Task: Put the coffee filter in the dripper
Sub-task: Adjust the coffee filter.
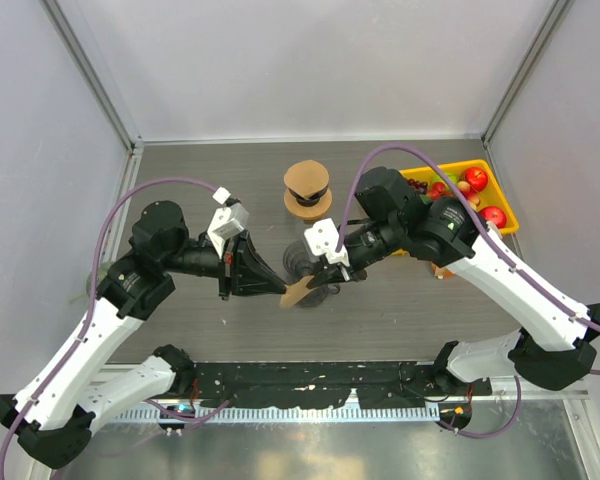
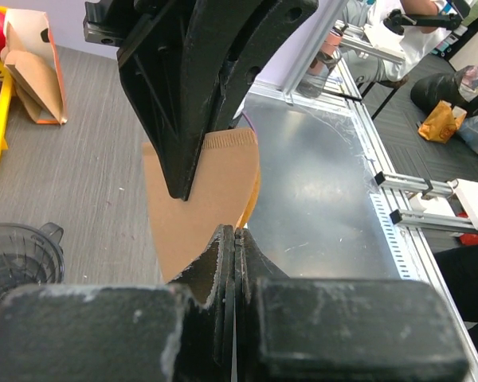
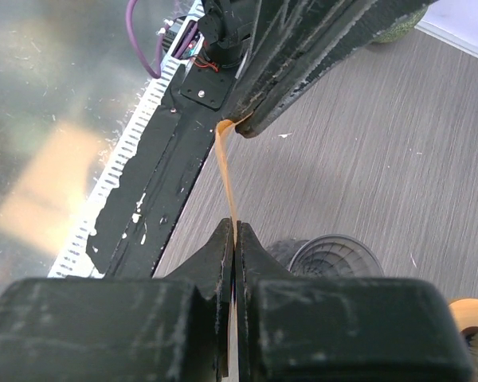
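A brown paper coffee filter (image 1: 295, 293) hangs in the air between my two grippers at the table's middle. My left gripper (image 1: 278, 284) is shut on one edge of it, seen flat in the left wrist view (image 2: 197, 199) with the jaws (image 2: 237, 235) pinched together. My right gripper (image 1: 318, 281) is shut on the opposite edge, where the filter shows edge-on in the right wrist view (image 3: 227, 179) at the jaws (image 3: 235, 232). The dark clear dripper (image 1: 300, 262) stands on the table just beneath; it also shows in the wrist views (image 2: 20, 255) (image 3: 334, 255).
A brown-topped glass vessel (image 1: 307, 190) stands behind the dripper. A yellow tray (image 1: 507, 205) of fruit sits at the back right, with a brown paper pack (image 2: 33, 72) beside it. A black rail (image 1: 310, 378) runs along the near table edge.
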